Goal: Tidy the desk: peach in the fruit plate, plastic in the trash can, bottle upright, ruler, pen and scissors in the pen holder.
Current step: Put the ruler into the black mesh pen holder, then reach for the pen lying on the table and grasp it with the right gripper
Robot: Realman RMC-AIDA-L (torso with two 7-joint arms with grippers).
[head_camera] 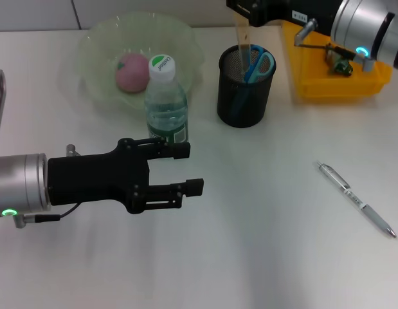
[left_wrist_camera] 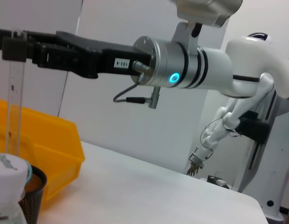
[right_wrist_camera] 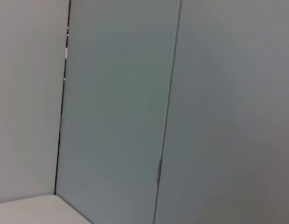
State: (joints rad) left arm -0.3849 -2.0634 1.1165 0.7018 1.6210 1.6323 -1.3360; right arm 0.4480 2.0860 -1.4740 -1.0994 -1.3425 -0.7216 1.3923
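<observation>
Head view: my left pincer waits apart near the bottle while my right pincer holds the ruler over the pen holder.

Nearest me on the desk (head_camera: 250, 257), my left gripper (head_camera: 189, 168) hangs low with its two black fingers spread and nothing between them, just in front of the bottle (head_camera: 165, 103), which stands upright with its white cap on. Off to my right the pen (head_camera: 357, 199) lies flat and alone on the bare top. Farther back, the peach (head_camera: 132, 72) sits inside the fruit plate (head_camera: 179, 38), behind the bottle. The pen holder (head_camera: 245, 87) carries the scissors (head_camera: 258, 65), and the ruler (head_camera: 242, 40) stands in it, its top clamped in my right gripper (left_wrist_camera: 13, 46). Farthest right sits the trash can (head_camera: 337, 84) under that arm.
</observation>
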